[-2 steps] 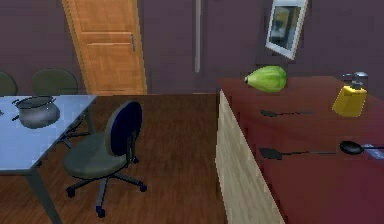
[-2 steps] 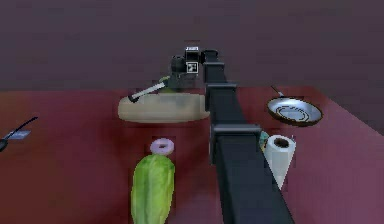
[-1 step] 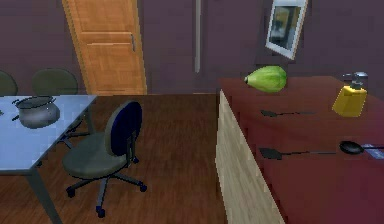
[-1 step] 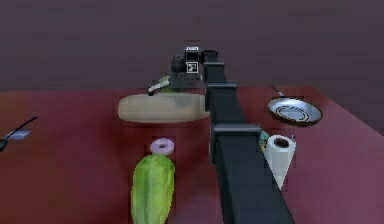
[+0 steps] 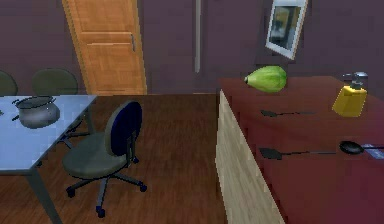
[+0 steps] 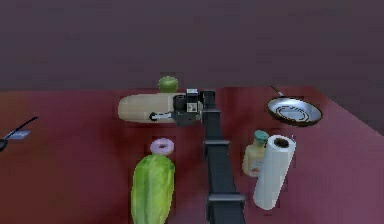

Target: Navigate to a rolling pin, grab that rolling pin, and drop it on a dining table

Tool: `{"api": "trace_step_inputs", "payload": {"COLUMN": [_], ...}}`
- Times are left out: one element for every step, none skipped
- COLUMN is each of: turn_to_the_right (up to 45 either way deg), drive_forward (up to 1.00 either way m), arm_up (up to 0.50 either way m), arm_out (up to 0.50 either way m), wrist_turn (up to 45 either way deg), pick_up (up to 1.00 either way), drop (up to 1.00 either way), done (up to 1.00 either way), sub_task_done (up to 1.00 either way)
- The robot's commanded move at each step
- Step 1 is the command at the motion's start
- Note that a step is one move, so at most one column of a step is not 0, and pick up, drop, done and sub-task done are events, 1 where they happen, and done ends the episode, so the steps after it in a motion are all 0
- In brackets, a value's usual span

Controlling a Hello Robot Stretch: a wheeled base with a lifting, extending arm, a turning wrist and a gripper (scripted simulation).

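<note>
Dark red countertop below a purple wall, arm side view: the rolling pin (a pale cream cylinder) lies toward the wall with the gripper at its right end, and neither how the fingers stand nor whether they hold it can be told. A green apple sits just behind the pin, a pink ring and a lettuce lie nearer, left of the arm. Forward view: a pale blue table bearing a pot stands well apart from the counter, with an office chair between.
</note>
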Motion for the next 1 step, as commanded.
{"api": "trace_step_inputs", "payload": {"turn_to_the_right": [0.0], "drive_forward": [0.0], "arm_up": [0.0], "arm_out": [0.0], "wrist_turn": [0.0], "pick_up": [1.0], "drop": [0.0], "done": [0.0], "sub_task_done": [0.0]}}
